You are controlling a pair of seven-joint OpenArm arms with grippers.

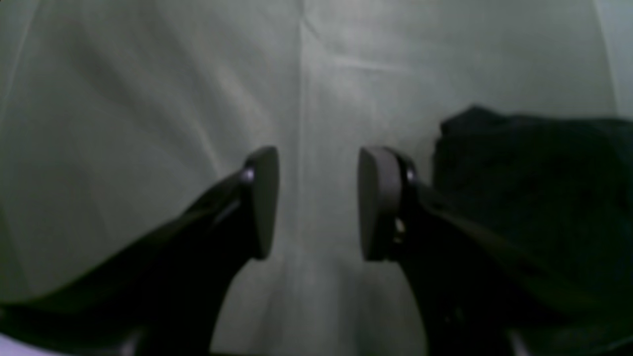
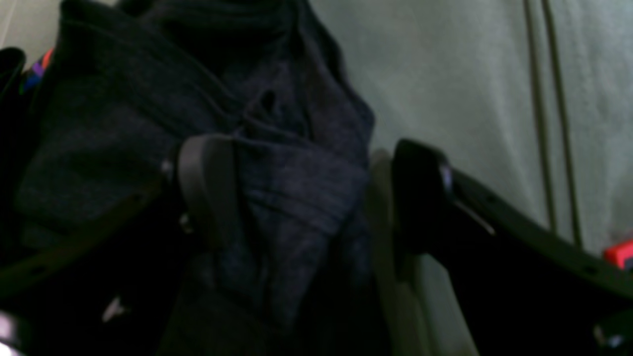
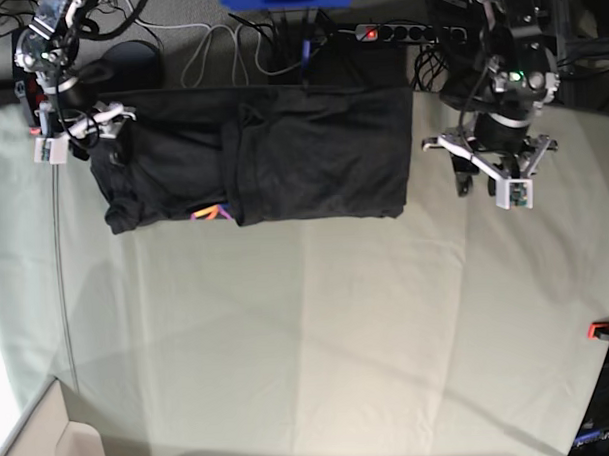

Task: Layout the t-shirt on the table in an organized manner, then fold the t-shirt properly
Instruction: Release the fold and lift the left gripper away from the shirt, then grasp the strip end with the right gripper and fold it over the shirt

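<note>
The dark charcoal t-shirt lies roughly rectangular at the far edge of the table, with a bit of rainbow print showing at its near hem. My right gripper is at the shirt's left end. In the right wrist view it is open, with its jaws on either side of a bunched fold of the shirt. My left gripper hovers over bare cloth just right of the shirt. In the left wrist view it is open and empty, with the shirt's edge beside it.
A red clamp sits at the table's right edge, and another shows in the right wrist view. A thin cable runs down the left side. A power strip and cables lie behind the table.
</note>
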